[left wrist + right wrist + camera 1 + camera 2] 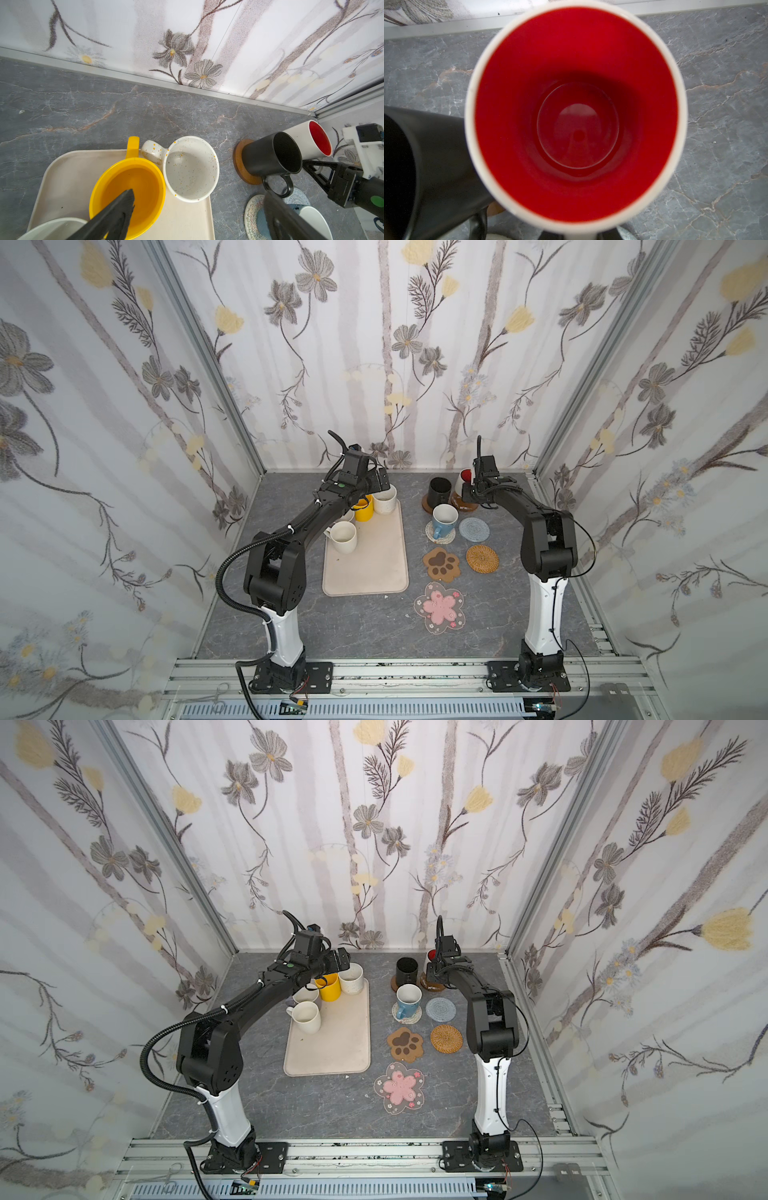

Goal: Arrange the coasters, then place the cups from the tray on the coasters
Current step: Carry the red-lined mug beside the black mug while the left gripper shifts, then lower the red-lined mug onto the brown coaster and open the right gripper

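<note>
My left gripper (199, 192) hangs spread wide over the far end of the beige tray (374, 568) and holds nothing. In the left wrist view one finger (120, 207) shows above the yellow cup (363, 509), and the other shows out toward the blue cup (444, 519). The speckled cup (385, 499) stands between the two fingers, just beside the yellow cup. A plain off-white cup (343, 537) stands nearer on the tray. A fourth cup (306, 994) there is mostly hidden by my left arm.

My right gripper (469, 490) is pinched on the handle of the white cup (465, 477), which is red inside. It is at the far end of the grey table (365, 622), right of the tray. The white cup is over a brown wooden disc (464, 505); I cannot tell whether its base rests on it.

Just to its left, the black cup (439, 488) stands on a second wooden disc (428, 506). The blue cup stands on the pale woven coaster (446, 537). Four coasters lie bare: the grey round coaster (474, 529), the rattan coaster (482, 559), the paw coaster (441, 564) and, nearest, the pink flower coaster (439, 608).
</note>
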`<state>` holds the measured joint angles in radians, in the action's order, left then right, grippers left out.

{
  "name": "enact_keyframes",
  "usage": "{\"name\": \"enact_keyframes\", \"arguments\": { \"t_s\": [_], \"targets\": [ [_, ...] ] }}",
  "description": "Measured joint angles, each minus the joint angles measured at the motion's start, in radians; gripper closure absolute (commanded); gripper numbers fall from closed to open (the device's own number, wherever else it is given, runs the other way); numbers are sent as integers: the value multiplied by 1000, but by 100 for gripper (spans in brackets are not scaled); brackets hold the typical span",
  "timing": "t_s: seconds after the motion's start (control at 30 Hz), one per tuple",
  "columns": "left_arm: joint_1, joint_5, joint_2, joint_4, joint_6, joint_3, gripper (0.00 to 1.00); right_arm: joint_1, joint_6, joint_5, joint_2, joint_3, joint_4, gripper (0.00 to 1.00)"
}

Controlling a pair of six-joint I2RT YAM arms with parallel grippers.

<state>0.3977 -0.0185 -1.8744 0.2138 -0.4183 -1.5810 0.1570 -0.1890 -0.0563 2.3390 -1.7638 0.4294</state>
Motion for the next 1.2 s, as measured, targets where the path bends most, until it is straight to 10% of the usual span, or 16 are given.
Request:
{"name": "enact_keyframes", "arguments": {
  "t_s": [0.37, 0.93, 1.2],
  "targets": [
    [0, 0, 0, 0, -5, 23, 0, -1, 15, 6, 42, -47, 74, 99],
    [-37, 8, 55, -1, -5, 69, 1, 11, 26, 5, 41, -19, 84, 46],
    [-137, -6, 142, -12, -8, 134, 33, 17, 37, 5, -27, 14, 78, 37]
  ]
}}
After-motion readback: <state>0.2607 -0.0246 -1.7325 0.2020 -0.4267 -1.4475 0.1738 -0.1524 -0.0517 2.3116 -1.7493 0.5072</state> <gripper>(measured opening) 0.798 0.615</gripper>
